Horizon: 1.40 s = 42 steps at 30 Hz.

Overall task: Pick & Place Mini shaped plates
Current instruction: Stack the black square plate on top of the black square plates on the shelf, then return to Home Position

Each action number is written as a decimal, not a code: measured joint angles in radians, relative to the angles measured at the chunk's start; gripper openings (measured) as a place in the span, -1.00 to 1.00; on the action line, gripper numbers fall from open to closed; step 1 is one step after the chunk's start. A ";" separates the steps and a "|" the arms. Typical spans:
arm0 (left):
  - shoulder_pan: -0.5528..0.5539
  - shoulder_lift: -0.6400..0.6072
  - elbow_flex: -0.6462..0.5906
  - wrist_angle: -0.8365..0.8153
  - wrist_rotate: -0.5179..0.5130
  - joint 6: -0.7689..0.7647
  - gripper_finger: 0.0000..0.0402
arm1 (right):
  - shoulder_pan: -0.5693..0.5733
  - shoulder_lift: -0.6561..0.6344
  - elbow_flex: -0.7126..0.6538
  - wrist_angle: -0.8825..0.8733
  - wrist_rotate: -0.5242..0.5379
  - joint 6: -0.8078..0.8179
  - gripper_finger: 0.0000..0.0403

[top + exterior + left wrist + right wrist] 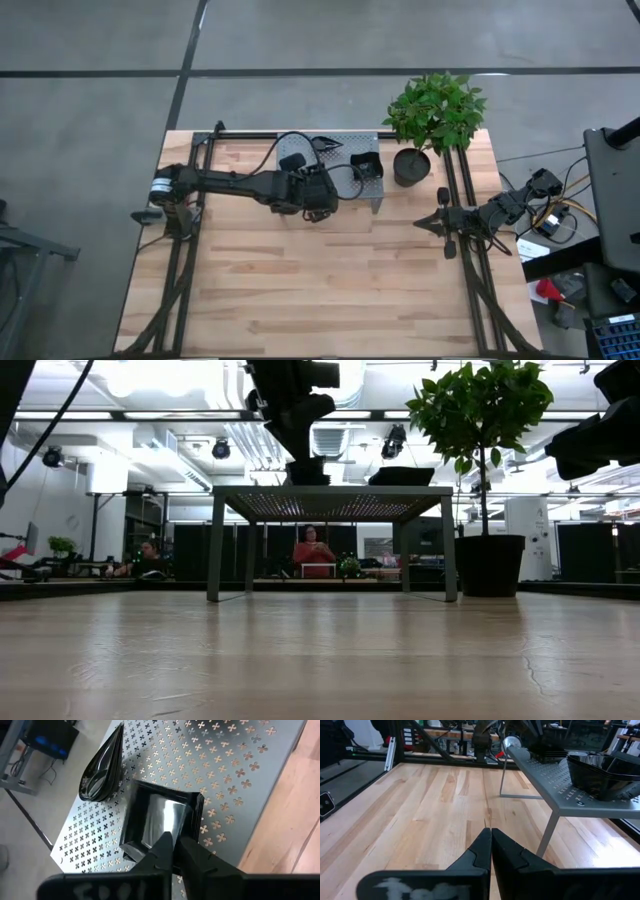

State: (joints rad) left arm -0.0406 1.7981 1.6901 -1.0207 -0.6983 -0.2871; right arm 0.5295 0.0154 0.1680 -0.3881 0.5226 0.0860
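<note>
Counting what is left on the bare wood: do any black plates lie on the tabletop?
No: the black plates sit on the grey stand; the tabletop shows none.

Grey concrete floor beyond the counter, crossed by dark seams. Bright ceiling lights at 12 o'clock, white ducts, seated person in red behind desks.

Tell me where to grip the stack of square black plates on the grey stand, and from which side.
Grip the raised rim of the square plate stack from above, one finger inside the rim and one outside. The plates lie flat and nested on the perforated stand, so only the upturned edge gives purchase. The left gripper hovers at its near edge, fingers nearly together.
</note>
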 joint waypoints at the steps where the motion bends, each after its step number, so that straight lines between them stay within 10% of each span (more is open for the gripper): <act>1: 0.000 0.000 0.000 -0.001 0.000 -0.001 -0.85 | 0.000 0.000 0.000 0.000 0.000 0.000 -0.96; 23: -0.026 -0.006 0.106 -0.016 0.120 -0.100 -0.52 | 0.000 0.000 0.000 0.000 0.000 0.000 -0.96; 31: -0.133 -0.006 0.062 0.026 0.139 -0.106 -0.94 | 0.000 0.000 0.000 0.000 0.000 0.000 -0.96; 42: -0.295 -0.100 -0.251 0.536 0.297 0.096 -0.99 | 0.000 0.000 0.000 0.000 0.000 0.000 -0.96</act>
State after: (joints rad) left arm -0.3353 1.6977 1.4392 -0.4845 -0.4013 -0.1914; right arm 0.5293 0.0158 0.1680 -0.3881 0.5224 0.0860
